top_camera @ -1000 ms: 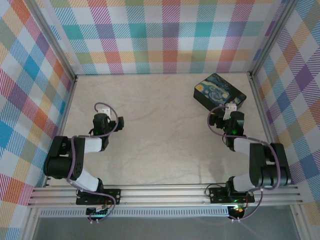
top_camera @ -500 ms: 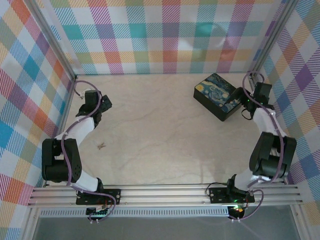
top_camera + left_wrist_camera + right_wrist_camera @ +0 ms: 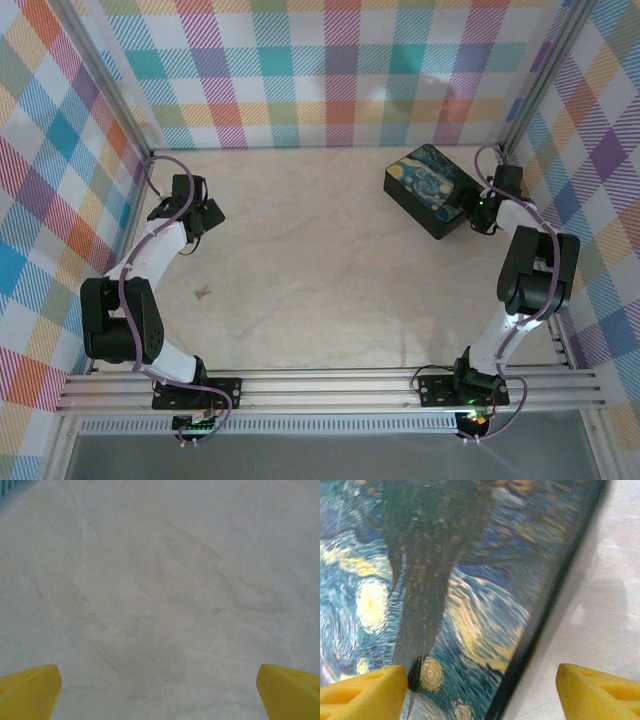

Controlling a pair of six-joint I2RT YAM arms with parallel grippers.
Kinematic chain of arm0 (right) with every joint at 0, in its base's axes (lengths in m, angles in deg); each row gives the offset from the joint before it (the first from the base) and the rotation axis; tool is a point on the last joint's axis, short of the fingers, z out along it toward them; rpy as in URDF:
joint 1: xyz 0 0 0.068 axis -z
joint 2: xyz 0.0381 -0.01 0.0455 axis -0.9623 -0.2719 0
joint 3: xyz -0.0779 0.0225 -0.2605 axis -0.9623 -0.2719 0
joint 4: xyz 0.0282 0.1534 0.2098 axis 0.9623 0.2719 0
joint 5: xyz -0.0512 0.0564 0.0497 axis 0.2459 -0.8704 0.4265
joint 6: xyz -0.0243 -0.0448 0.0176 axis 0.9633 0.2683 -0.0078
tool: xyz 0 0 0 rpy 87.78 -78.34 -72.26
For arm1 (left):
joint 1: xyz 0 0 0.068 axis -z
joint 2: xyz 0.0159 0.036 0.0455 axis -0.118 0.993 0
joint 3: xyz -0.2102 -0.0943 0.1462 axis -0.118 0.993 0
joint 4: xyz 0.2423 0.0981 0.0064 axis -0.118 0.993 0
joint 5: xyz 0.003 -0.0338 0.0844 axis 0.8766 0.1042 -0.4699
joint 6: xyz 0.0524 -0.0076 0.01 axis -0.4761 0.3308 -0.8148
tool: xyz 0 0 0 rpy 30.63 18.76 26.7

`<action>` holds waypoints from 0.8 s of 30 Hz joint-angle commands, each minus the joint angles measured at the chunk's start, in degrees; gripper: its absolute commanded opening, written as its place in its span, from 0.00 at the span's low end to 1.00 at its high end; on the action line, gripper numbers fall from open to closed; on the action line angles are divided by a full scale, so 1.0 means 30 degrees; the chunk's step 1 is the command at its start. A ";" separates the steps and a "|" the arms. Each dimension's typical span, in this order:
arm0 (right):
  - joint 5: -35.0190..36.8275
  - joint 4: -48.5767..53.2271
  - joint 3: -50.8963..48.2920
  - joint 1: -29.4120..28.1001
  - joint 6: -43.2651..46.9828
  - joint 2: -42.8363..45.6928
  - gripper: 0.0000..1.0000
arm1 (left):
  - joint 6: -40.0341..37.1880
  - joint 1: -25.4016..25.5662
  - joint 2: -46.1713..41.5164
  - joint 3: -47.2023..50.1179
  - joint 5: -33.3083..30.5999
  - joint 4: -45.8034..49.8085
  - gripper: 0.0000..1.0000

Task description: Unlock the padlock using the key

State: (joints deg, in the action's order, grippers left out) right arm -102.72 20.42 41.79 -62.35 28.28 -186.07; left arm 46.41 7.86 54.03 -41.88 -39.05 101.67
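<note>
Yellow fingertips [image 3: 30, 690] spread wide on both: left gripper [image 3: 160, 695] over bare pale table [image 3: 160, 580], right gripper [image 3: 480, 692] straddling the painted box [image 3: 470, 580] edge, tiny padlock [image 3: 203, 292] lying well apart from either

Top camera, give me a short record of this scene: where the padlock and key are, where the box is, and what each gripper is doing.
padlock and key: tiny metal bits lying loose on the table, left of centre; too small to tell apart
box: black, swirly blue-yellow lid, far right
left gripper: open, empty, over bare table at far left
right gripper: open, straddling an edge of the box, one pad over the lid, one over the table
task state: neither gripper near the padlock and key
</note>
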 commanded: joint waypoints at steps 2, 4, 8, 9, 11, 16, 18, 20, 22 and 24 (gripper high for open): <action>-0.1188 0.1215 0.0276 -0.1436 0.1287 -0.0986 0.73 | 0.0687 -0.0002 0.0603 -0.0320 0.0301 0.1483 1.00; -0.1306 0.1209 0.0240 -0.2145 0.1907 -0.1046 0.71 | 0.0753 0.0027 0.0762 -0.0457 0.0583 0.1429 1.00; -0.1508 0.1679 0.0474 -0.3718 0.3343 -0.1359 0.67 | 0.0715 0.0039 0.1072 -0.0860 0.0911 0.1699 1.00; -0.1579 0.1826 0.0548 -0.4126 0.3674 -0.1513 0.65 | 0.0752 0.0079 0.1125 -0.0920 0.1048 0.1736 1.00; -0.2116 0.2436 0.0876 -0.4769 0.4404 -0.1676 0.62 | 0.0738 0.0204 0.1121 -0.0957 0.1240 0.1737 1.00; -0.3556 0.3559 0.0852 -0.6612 0.7170 -0.1369 0.62 | 0.0198 0.0593 0.1105 -0.1126 0.2377 0.1589 1.00; -0.3915 0.4337 0.0855 -0.7123 0.8348 -0.1416 0.63 | -0.0245 0.1019 0.0962 -0.1134 0.2762 0.1290 1.00; -0.4443 0.4861 0.0777 -0.7232 0.8916 -0.1485 0.63 | -0.0346 0.1372 0.0927 -0.1296 0.3066 0.1333 1.00; -0.4699 0.5005 0.0592 -0.7241 0.9412 -0.1304 0.63 | -0.0302 0.1488 0.1065 -0.1639 0.4069 0.1580 1.00; -0.4054 0.4883 0.0511 -0.7218 0.9534 -0.1037 0.67 | -0.0601 0.1748 0.1230 -0.2042 0.5128 0.1720 1.00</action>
State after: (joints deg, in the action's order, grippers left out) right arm -116.00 27.65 45.09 -84.03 51.38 -188.74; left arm 46.20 12.23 57.22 -45.09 -28.91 105.76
